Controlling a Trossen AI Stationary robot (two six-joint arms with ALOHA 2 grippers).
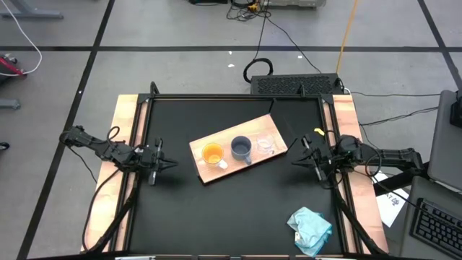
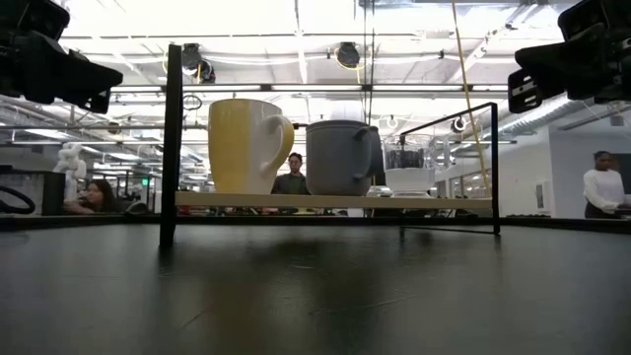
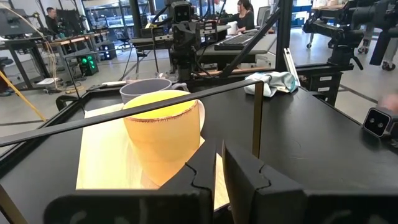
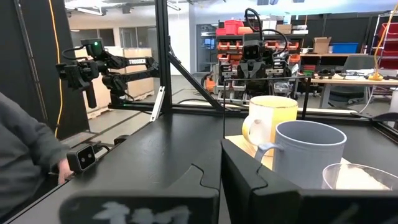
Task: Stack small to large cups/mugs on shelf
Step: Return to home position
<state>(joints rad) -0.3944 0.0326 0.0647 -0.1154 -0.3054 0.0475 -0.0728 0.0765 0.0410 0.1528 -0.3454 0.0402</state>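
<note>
Dark fingers of the left gripper [image 3: 219, 152] fill the bottom of the left wrist view, nearly together with only a thin slit between them and nothing held. This gripper hovers above the black tabletop [image 1: 238, 217], beside the shelf's end on the left arm's side but apart from it. The right gripper [image 4: 216, 155] hangs on the opposite side of the table, near the other end, its jaws closed on nothing. The shelf [image 1: 253, 128], a light-wood board, stands raised on a black frame in the middle of the table. Its long axis runs on a diagonal, and the end toward the left arm sits lower in the high view than the end toward the right arm. Three vessels stand upright in a row along that axis: the yellow mug [image 1: 212, 153] nearest the left arm, the blue-grey mug [image 1: 240, 148] in the middle, and the clear glass cup [image 1: 266, 143] nearest the right arm. Both mug handles point toward the board's long edge that shows lower in the high view. A pale teal cloth [image 1: 310, 225] lies crumpled near the table corner on the right arm's side, well apart from the board.
</note>
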